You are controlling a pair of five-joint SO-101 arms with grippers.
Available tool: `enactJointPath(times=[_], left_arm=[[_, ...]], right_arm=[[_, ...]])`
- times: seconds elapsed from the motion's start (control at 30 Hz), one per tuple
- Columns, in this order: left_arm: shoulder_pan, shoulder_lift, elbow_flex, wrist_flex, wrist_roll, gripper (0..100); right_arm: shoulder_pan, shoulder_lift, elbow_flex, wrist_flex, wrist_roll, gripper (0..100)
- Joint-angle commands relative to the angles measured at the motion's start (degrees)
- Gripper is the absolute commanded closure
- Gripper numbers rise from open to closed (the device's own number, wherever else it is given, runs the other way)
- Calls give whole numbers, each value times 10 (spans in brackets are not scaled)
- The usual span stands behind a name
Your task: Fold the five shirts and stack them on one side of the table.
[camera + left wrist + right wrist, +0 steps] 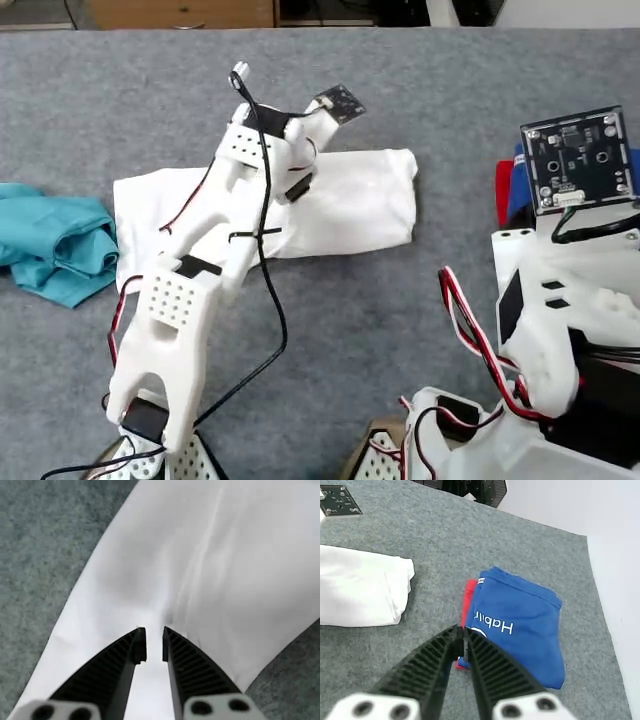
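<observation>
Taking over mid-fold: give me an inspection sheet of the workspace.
Surface: grey felt table cover, flat.
Job's things: white shirt partly folded mid-table; teal shirt crumpled at one edge; blue shirt folded atop red shirt at the opposite side.
Clutter: nothing seen.
Grippers: left gripper over the white shirt, jaws slightly apart; right gripper above the blue shirt, jaws shut.
Cables: black cable looping along the left arm; red-and-white wires at the right arm.
Surroundings: wooden furniture beyond the far edge.

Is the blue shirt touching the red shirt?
Touching. The right wrist view shows the blue shirt lying on top of the red shirt, whose edge sticks out from beneath it.
</observation>
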Motion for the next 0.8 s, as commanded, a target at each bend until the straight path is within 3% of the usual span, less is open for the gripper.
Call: enactJointPath(times=[0.0,0.2,0.47,0.6,0.77], left_arm=[[-1,1,-18,4,-3,933],[-6,3,-85,25,4,933],[7,9,-309,181,8,935],[11,9,-278,179,40,933],[11,9,-140,178,44,936]], right_arm=[[3,3,13,-13,-2,996],[3,0,15,-13,-2,996],[3,0,14,-13,-2,996],[3,0,14,-13,-3,996],[3,0,14,-12,-2,996]])
